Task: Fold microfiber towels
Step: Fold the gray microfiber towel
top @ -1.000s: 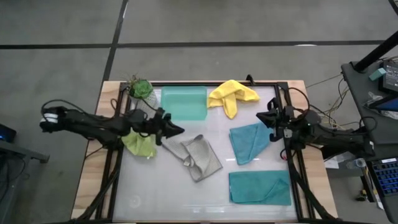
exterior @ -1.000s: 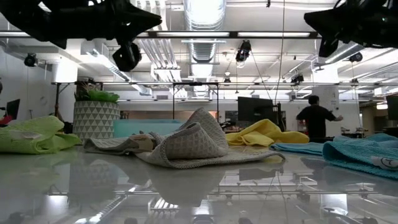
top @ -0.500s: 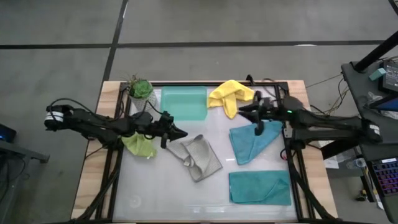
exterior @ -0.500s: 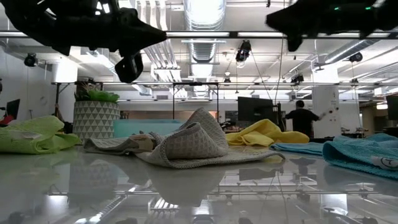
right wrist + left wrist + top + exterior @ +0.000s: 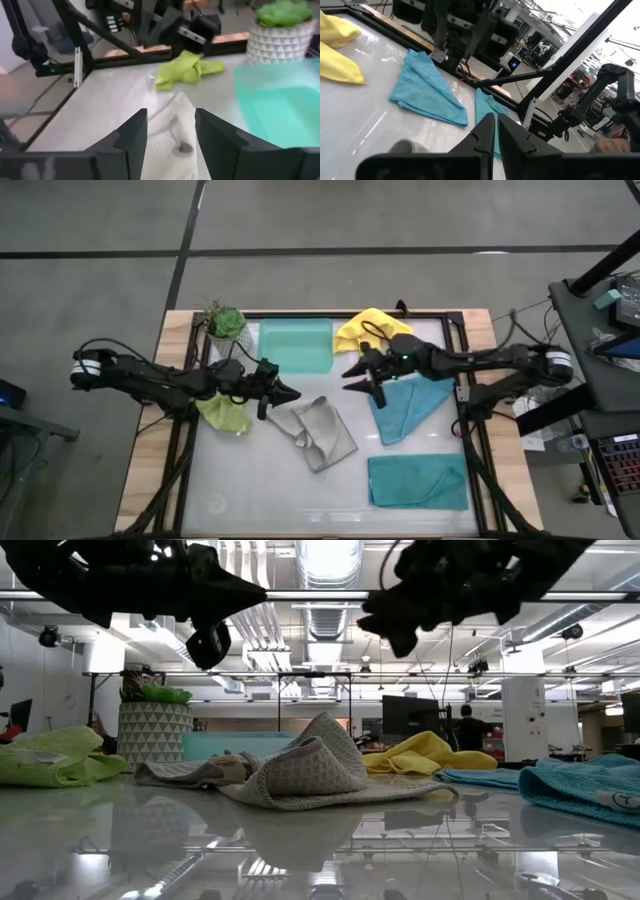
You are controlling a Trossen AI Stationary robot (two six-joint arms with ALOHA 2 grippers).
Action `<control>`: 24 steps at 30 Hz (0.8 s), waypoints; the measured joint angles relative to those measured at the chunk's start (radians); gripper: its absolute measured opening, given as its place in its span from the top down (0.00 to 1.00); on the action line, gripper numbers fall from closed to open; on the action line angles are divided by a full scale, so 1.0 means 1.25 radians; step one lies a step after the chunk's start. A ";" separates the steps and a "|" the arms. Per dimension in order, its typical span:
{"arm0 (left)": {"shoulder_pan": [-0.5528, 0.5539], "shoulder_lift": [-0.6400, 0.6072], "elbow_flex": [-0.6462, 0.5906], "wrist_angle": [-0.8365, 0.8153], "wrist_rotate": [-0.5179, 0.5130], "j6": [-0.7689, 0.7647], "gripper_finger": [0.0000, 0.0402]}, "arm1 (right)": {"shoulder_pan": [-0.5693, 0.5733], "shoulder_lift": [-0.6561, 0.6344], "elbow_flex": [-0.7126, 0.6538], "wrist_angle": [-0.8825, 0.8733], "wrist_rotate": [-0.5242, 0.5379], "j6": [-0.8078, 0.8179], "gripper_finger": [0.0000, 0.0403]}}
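A crumpled grey towel (image 5: 315, 432) lies mid-counter, between the left pincer (image 5: 287, 392), pressed together, and the right pincer (image 5: 357, 380), spread and empty. It looks soft, light and floppy; best pinched at a loose corner.

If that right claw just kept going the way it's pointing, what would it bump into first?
Most likely the grey towel. The right gripper, fingers apart, points across the table toward the left arm, and its wrist view shows the crumpled grey cloth straight ahead between its fingers. It hangs above the table, so exactly where it would touch is uncertain.
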 joint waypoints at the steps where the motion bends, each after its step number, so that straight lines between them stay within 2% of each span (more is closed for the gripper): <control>1: 0.000 0.000 0.000 0.000 0.000 0.000 0.98 | 0.009 0.025 0.014 -0.004 0.000 -0.003 0.62; 7: 0.000 0.000 0.000 0.006 0.000 -0.002 0.98 | 0.058 0.139 0.096 -0.045 0.001 -0.051 0.65; 16: 0.001 -0.002 0.005 0.010 -0.006 -0.002 0.98 | 0.072 0.259 0.279 -0.356 0.011 -0.186 0.67; 24: 0.001 -0.001 0.005 0.006 -0.010 -0.003 0.98 | 0.072 0.350 0.423 -0.518 0.064 -0.297 0.67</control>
